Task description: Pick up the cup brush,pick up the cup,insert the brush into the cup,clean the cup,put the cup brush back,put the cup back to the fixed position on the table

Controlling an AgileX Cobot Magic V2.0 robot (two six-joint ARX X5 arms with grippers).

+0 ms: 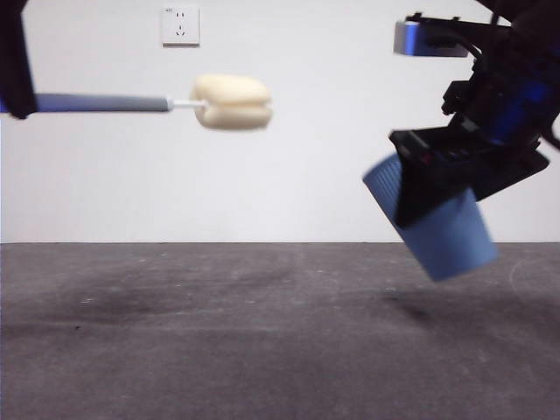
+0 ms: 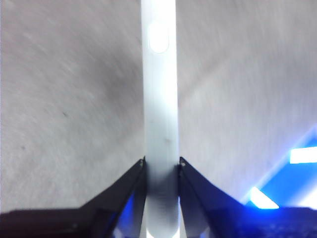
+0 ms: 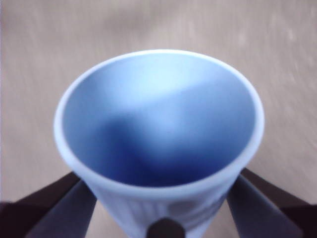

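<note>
Both items are lifted off the table [image 1: 262, 350], likely lined up for insertion: brush [image 1: 175, 103] held level with its sponge head aimed at the cup [image 1: 437, 229], which tilts mouth-first toward it but well apart. Left gripper [image 2: 161, 166] jaws clamp the handle; right gripper [image 3: 161, 198] jaws close on the cup's sides

Plain white wall [image 1: 289, 175], white power socket [image 1: 180, 25] high up, even light
</note>
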